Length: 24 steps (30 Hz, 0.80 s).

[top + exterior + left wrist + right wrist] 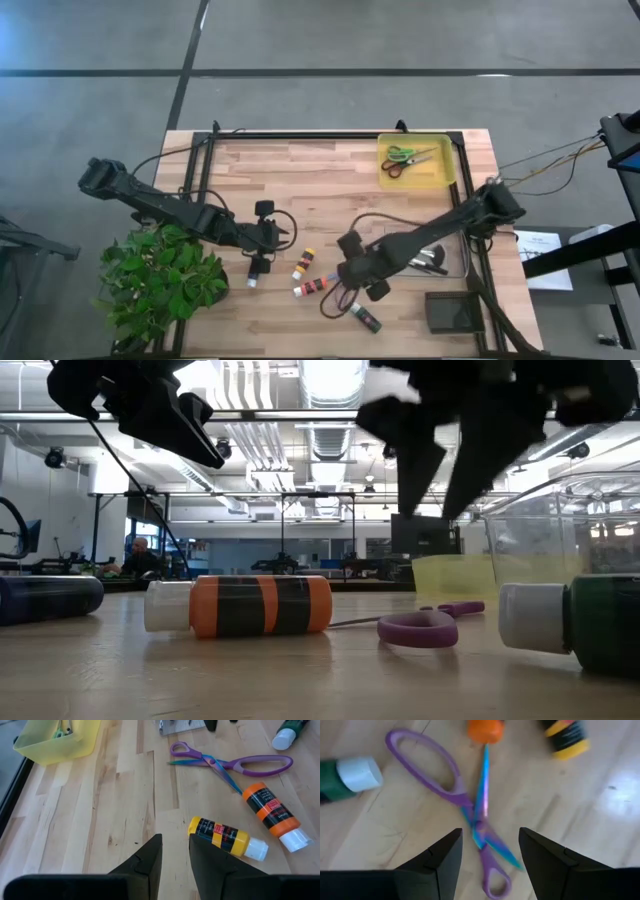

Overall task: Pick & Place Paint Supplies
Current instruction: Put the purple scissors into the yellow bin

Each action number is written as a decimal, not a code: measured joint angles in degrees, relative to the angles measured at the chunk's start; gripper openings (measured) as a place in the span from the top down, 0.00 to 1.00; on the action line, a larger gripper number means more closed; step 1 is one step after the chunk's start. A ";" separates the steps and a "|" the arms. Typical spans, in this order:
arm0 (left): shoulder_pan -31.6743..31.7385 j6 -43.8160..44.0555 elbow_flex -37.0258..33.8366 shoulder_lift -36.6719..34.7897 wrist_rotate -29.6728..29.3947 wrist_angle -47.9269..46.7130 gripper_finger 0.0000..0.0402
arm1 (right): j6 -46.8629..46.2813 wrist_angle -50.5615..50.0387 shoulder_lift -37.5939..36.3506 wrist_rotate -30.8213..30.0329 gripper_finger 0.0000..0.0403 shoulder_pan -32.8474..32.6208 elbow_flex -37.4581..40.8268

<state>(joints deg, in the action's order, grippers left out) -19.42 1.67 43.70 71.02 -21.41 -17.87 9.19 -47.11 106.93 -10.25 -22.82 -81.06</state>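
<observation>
Paint supplies, count them: four tubes loose on the table near its front edge, mid-width. You've got one yellow tube [304,263], one orange tube [312,288], one green tube [366,318] closest to the front edge, one dark blue tube [256,275] nearer the plant [160,280]. One pair of purple scissors [470,815] lies between the orange and green tubes. Two more scissors, green-handled [402,154] and red-handled [398,168], sit in the yellow tray [445,172] at the back right corner. One clear bin [460,262] by the right edge holds dark items, too small to count. Your right gripper [487,855] hangs spread right over the purple scissors, empty. Your left gripper [175,855] is narrowly parted, pinching nothing, just beside the yellow tube.
</observation>
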 joint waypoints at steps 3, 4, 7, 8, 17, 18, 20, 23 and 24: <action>0.00 0.00 0.00 0.00 -0.01 -0.04 0.74 | 1.24 -0.67 3.77 0.13 0.52 -0.05 -1.29; 0.00 0.00 0.00 0.00 0.00 -0.02 0.74 | 1.70 -0.70 4.66 0.22 0.52 -0.05 -1.45; 0.00 0.02 0.00 0.00 0.00 -0.02 0.74 | 3.11 -0.53 7.27 0.37 0.52 0.10 -2.12; 0.00 0.03 0.00 0.00 0.00 -0.03 0.74 | 3.44 -0.51 7.86 0.63 0.52 0.14 -2.20; 0.00 0.22 0.00 0.00 0.05 0.05 0.74 | 4.88 1.47 9.82 4.80 0.52 2.98 -1.75; 0.00 0.24 0.00 0.00 0.05 0.05 0.74 | 5.10 1.70 9.73 4.92 0.52 3.22 -1.75; 0.00 0.22 0.00 0.00 0.05 0.05 0.74 | 5.39 1.74 9.70 6.13 0.52 3.73 -1.75; 0.00 0.23 0.00 0.00 0.19 0.05 0.74 | 5.40 1.96 9.70 7.48 0.52 4.21 -1.57; 0.00 0.24 0.00 0.00 0.21 0.03 0.74 | 5.40 2.26 9.68 7.72 0.52 4.30 -1.40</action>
<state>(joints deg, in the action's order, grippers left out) -19.42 1.91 43.70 71.02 -21.21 -17.85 14.59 -44.85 116.62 -2.53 -18.52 -82.46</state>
